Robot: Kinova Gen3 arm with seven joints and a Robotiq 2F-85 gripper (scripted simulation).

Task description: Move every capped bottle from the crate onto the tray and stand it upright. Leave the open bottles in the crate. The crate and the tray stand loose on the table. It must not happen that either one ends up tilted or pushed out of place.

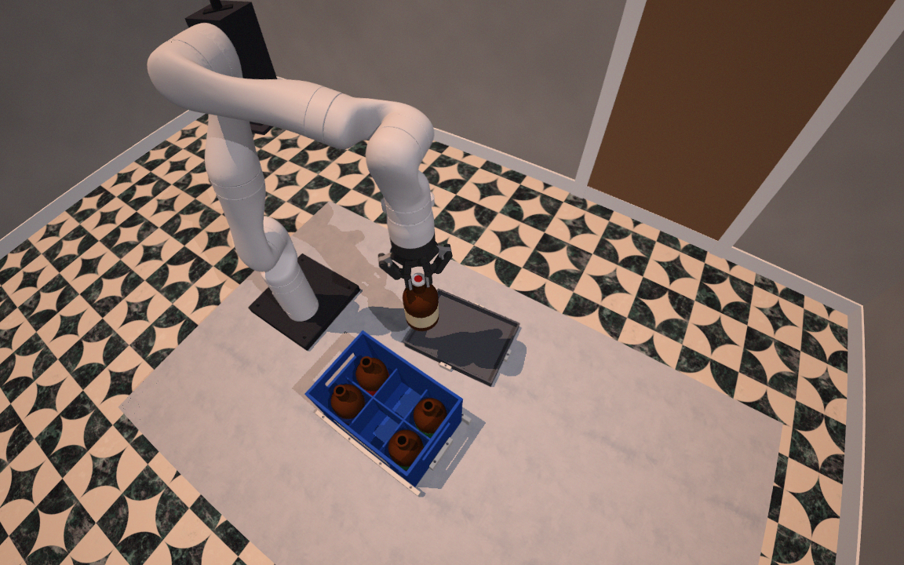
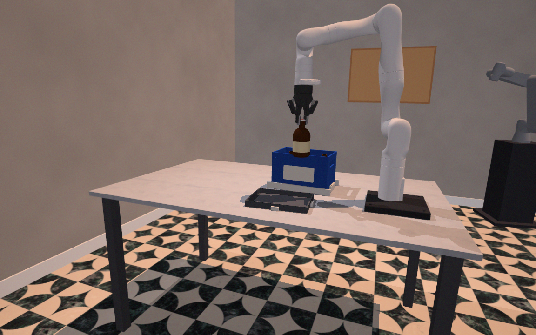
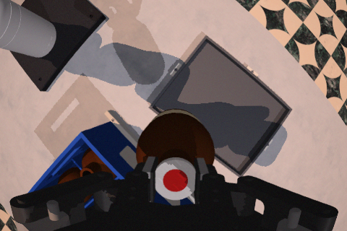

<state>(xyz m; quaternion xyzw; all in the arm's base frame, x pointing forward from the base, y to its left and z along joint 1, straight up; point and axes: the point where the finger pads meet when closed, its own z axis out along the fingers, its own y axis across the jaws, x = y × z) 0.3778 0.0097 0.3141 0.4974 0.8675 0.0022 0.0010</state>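
My gripper (image 1: 418,275) is shut on the neck of a brown capped bottle (image 1: 420,306) with a cream label and a white cap with a red dot (image 3: 176,180). The bottle hangs upright in the air, well above the table, over the near-left edge of the dark tray (image 1: 461,335). It also shows in the exterior view (image 2: 301,143). The blue crate (image 1: 384,405) stands beside the tray and holds several brown bottles without caps, among them one (image 1: 371,372) and another (image 1: 405,445). Its two middle cells are empty. The tray (image 3: 223,101) is empty.
The arm's black base plate (image 1: 305,299) sits on the table to the right of the crate and the tray. A second grey arm on a black pedestal (image 2: 514,179) stands off the table to the right.
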